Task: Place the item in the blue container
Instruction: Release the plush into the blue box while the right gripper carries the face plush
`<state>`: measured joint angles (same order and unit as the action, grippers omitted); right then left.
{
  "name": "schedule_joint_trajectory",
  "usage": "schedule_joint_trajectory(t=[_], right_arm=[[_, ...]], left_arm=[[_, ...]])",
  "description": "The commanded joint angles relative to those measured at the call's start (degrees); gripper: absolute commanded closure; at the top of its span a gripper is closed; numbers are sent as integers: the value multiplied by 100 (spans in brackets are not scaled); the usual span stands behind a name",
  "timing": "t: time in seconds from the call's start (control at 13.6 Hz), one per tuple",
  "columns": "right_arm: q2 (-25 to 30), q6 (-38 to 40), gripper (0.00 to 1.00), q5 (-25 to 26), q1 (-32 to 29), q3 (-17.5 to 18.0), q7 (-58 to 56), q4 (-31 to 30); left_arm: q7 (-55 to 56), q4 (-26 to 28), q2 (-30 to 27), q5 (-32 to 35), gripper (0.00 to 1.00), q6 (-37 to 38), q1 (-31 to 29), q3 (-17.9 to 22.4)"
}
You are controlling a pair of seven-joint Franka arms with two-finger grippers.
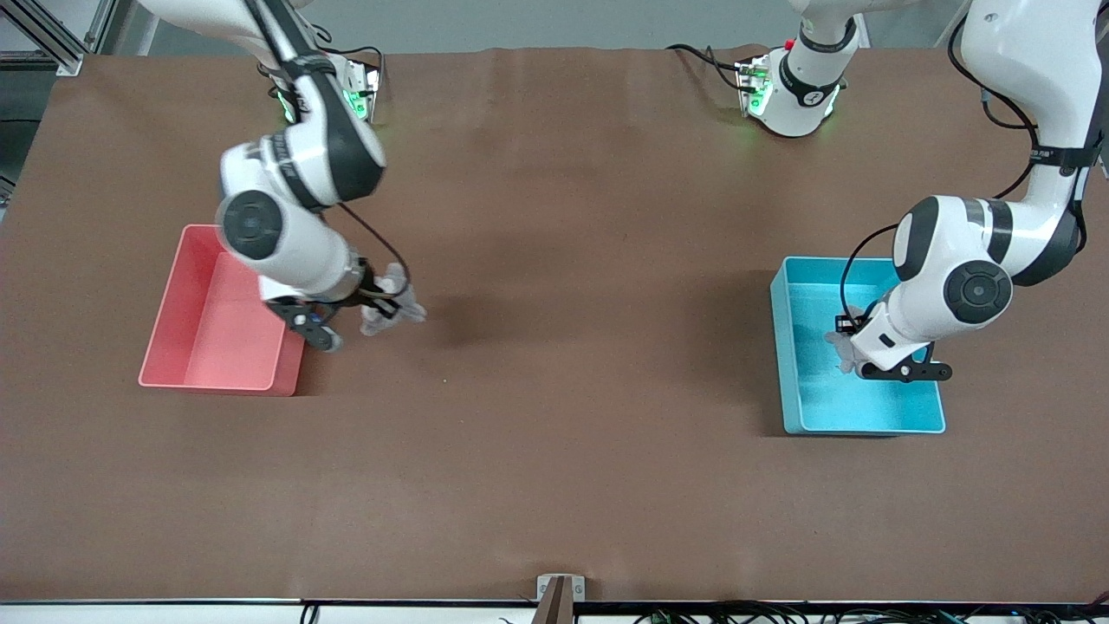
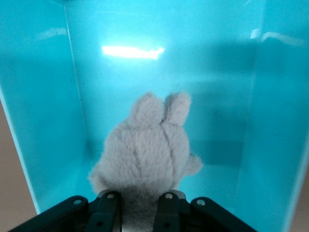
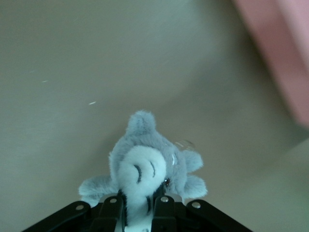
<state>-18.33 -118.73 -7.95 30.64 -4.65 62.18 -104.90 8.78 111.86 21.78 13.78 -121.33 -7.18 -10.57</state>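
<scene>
Left gripper is part open around soft, light grey plush by its base over blue container; right gripper is clamping blue-grey plush beside pink bin.

Left arm: bent at the elbow, reaching down from its base.
Left gripper: hung low, fingers part open around something soft.
Right arm: bent, reaching down too.
Right gripper: fingers pinched tight.
</scene>
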Motion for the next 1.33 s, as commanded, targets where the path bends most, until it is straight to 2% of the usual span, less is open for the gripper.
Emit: schedule_joint_trajectory(t=[0.0,0.22,0.52,0.66,0.74,0.81,0.88,0.96,1.11,1.25], right_arm=[[-1160,-88,100,-40,704,-98,1266,1213],[-2049,-272,100,4,1189,-98,2375,2120],[-2551,-1274,98,13,1550,-98,3211,2184],[-2666,-1555,93,-13,1647,-98,3388,2193],[-2675,-1600,83,-39,1656,-98,3432,2193],[-2684,-1670,66,-40,1665,-98,3520,2193],[-2684,-1688,11,-40,1673,-98,3529,2193],[-2675,-1697,0,-5,1673,-98,3451,2193],[-2614,-1610,0,22,1569,-107,3110,2219],[-2474,-1059,0,-13,1332,-115,2171,2438]], left_arm=[[-60,-86,203,195,75,-5,-109,-33],[-60,-60,414,292,74,-205,-126,-33],[-60,-51,546,292,69,-374,-126,-42],[-69,-51,546,292,52,-374,-161,-42],[-78,-59,511,292,23,-348,-153,-51],[-104,-77,459,292,1,-321,-144,-59],[-122,-94,371,283,1,-304,-144,-86],[-104,-103,275,257,0,-260,-118,-103],[-43,-147,64,213,0,-58,-82,-208],[-34,-322,-95,204,0,432,-82,-393]])
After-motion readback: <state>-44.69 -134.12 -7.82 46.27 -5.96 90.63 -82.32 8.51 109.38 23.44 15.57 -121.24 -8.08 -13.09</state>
